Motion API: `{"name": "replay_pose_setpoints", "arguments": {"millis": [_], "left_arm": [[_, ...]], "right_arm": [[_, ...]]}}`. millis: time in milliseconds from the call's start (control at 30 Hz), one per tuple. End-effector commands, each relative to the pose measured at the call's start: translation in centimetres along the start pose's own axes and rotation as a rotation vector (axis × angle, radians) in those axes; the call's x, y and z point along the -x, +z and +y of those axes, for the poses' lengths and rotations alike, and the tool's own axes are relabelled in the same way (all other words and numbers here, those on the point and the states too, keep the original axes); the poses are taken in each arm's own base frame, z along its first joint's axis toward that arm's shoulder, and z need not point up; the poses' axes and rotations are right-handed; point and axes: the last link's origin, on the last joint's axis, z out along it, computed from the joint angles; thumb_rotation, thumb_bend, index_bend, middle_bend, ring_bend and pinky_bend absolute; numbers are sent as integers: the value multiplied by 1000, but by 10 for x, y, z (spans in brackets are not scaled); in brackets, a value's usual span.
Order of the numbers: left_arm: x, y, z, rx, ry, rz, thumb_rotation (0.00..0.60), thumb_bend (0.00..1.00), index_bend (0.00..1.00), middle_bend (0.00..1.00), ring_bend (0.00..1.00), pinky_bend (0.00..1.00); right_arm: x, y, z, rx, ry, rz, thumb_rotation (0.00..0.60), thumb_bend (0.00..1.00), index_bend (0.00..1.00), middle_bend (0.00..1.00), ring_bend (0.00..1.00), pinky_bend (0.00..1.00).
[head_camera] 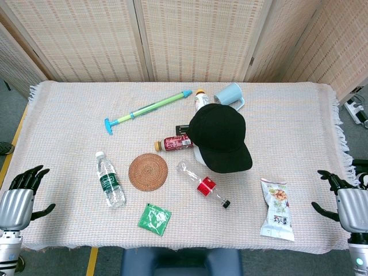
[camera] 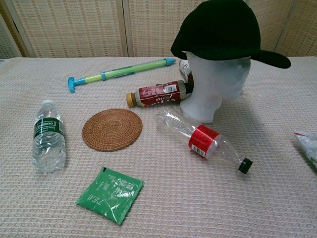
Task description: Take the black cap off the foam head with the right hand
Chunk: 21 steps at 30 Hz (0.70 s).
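The black cap is sitting on the foam head near the middle of the table, brim pointing toward the robot's right. The right hand is hovering at the table's near right edge, fingers spread, gripping nothing. The left hand is likewise hanging open at the near left edge.

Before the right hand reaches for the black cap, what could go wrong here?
The foam head looks light, so lifting the black cap might tip it onto the empty clear bottle lying beside its base. The right hand, open at the table edge, may also brush the snack packet.
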Motion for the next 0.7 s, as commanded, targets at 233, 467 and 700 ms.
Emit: {"name": "replay_pose_setpoints", "arguments": {"millis": [233, 467, 700], "left_arm": [[-1, -2, -1, -2, 4, -6, 600, 87, 197, 166, 170, 205], [-3, -3, -1, -4, 0, -11, 600, 88, 200, 167, 170, 206], [-5, -4, -1, 0, -4, -7, 600, 87, 203, 167, 170, 206]], "right_arm": [[3, -1, -2, -11, 4, -5, 600, 0, 237, 363, 520, 663], [5, 14, -18, -74, 29, 16, 600, 0, 236, 363, 624, 733], [6, 51, -66, -203, 117, 101, 600, 0, 266, 379, 796, 928]]}}
